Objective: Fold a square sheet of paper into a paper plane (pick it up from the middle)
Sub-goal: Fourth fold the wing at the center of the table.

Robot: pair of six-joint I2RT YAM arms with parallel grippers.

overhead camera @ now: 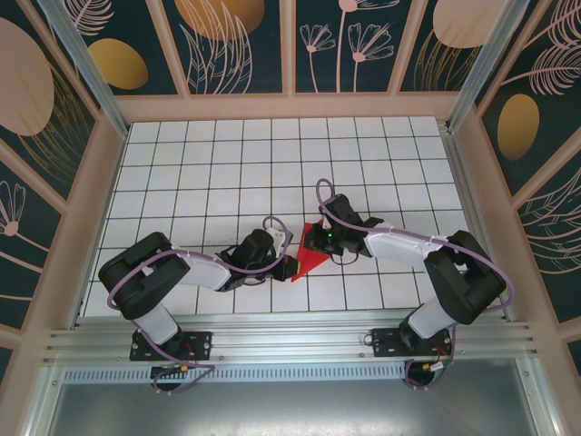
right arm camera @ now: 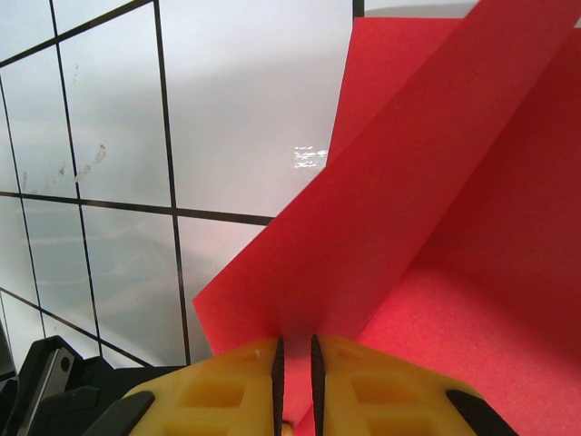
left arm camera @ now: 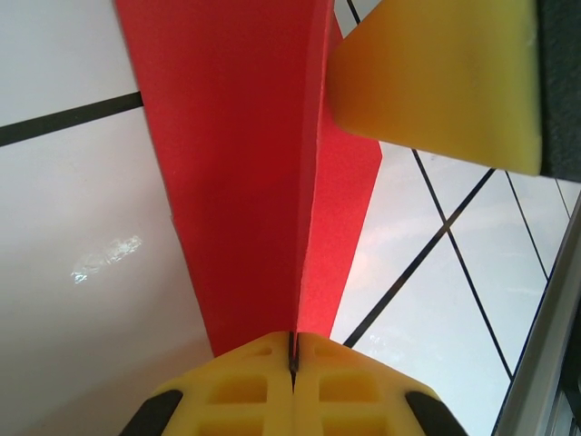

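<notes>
The square sheet of paper is bright red and creased into a pointed, triangular shape, held just above the white tiles between both arms. My left gripper is shut on its lower left tip. In the left wrist view the yellow fingers of the left gripper pinch the fold of the paper, and two flaps spread away from them. My right gripper is slightly open over the paper. In the right wrist view the right gripper stands nearly closed, with a layer of the paper seen through the narrow slot.
One yellow finger of the right gripper hangs close above the paper in the left wrist view. The white gridded table stretches away behind both arms. Patterned walls close it in, and a metal rail runs along the near edge.
</notes>
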